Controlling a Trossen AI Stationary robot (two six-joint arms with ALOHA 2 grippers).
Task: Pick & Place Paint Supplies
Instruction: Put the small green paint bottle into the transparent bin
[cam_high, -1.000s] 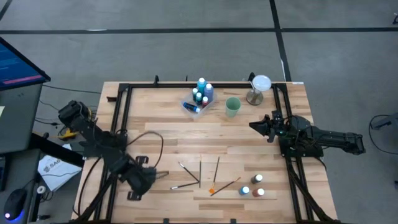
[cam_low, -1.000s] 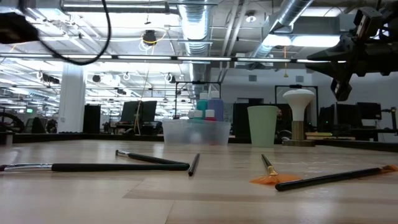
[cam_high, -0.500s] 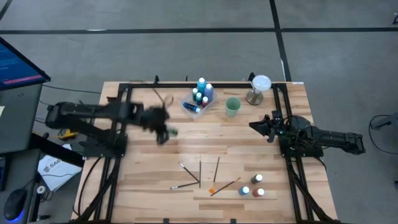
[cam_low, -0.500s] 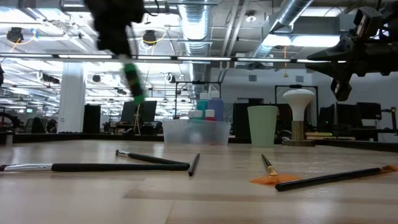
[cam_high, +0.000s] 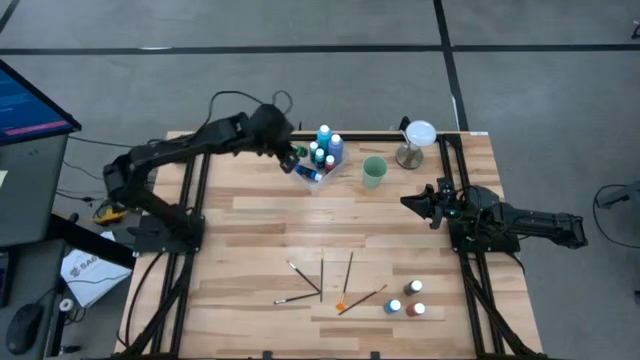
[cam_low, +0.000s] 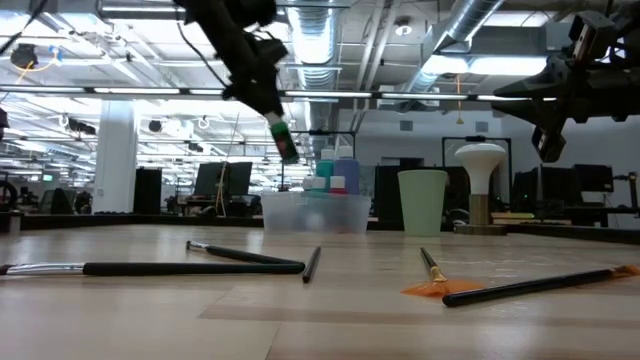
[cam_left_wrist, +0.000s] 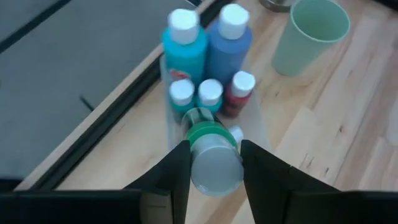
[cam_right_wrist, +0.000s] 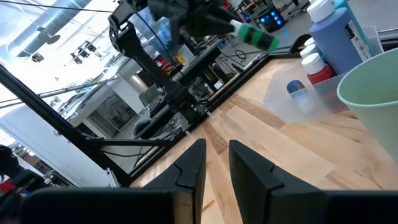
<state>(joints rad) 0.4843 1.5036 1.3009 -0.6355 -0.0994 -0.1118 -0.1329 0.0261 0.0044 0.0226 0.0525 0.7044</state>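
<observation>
Swinging across from the near-left corner in a second, my left hand (cam_left_wrist: 211, 165) now hangs just over the tray (cam_high: 303, 171), clenched on a green bottle (cam_left_wrist: 211, 146), ready to drop it in, while my right hand (cam_high: 412, 203) waits apart, nearly closed, empty.

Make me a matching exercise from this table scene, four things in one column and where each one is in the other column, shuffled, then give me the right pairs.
Things:
1. green paint bottle
2. pale green cup
3. paintbrushes
4. right claw

Places:
A. lying loose on the front half of the table
B. held in the left claw, in the air beside the clear tray
C. hanging empty in the air over the table's right side
D. standing on the table just right of the clear tray

Pairs: 1-B, 2-D, 3-A, 4-C
</observation>
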